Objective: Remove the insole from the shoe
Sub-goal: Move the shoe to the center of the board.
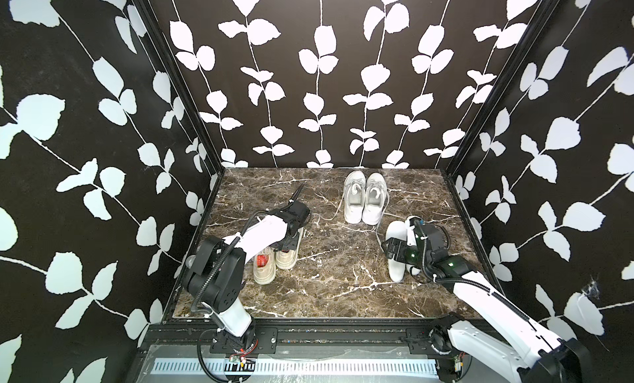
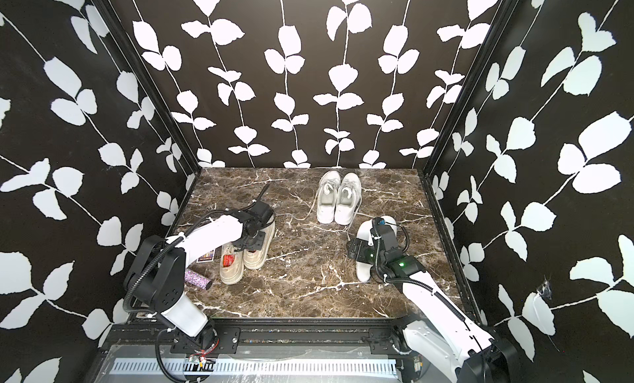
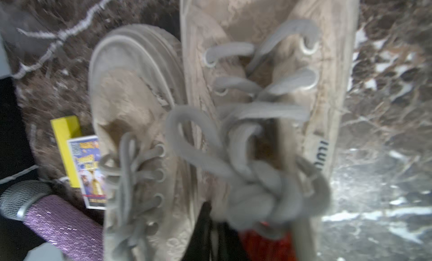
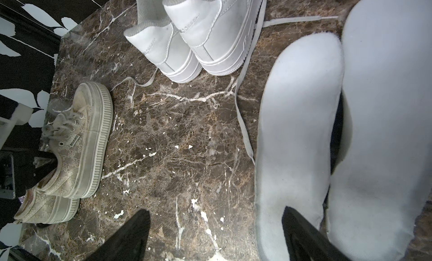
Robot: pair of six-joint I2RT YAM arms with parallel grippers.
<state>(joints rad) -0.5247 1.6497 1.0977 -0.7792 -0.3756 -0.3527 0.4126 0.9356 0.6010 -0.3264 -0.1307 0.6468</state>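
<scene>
Two beige lace platform shoes stand side by side at the left. My left gripper (image 3: 214, 224) is shut, its black tips down in the mouth of the labelled shoe (image 3: 268, 61) beside its red insole (image 3: 266, 245); what they pinch is too blurred to tell. In both top views that gripper (image 1: 286, 245) covers this shoe's opening (image 2: 259, 250). The neighbouring beige shoe (image 1: 264, 271) also shows a red insole (image 1: 262, 261). My right gripper (image 4: 214, 210) hangs open at the right (image 1: 394, 250), one finger over a loose white insole (image 4: 299, 121).
A second white insole (image 4: 383, 131) lies beside the first. A pair of white sneakers (image 1: 363, 199) stands at the back, laces trailing. Left of the beige shoes lie a purple glitter tube (image 2: 197, 278) and a printed card box (image 2: 206, 257). Patterned walls enclose three sides.
</scene>
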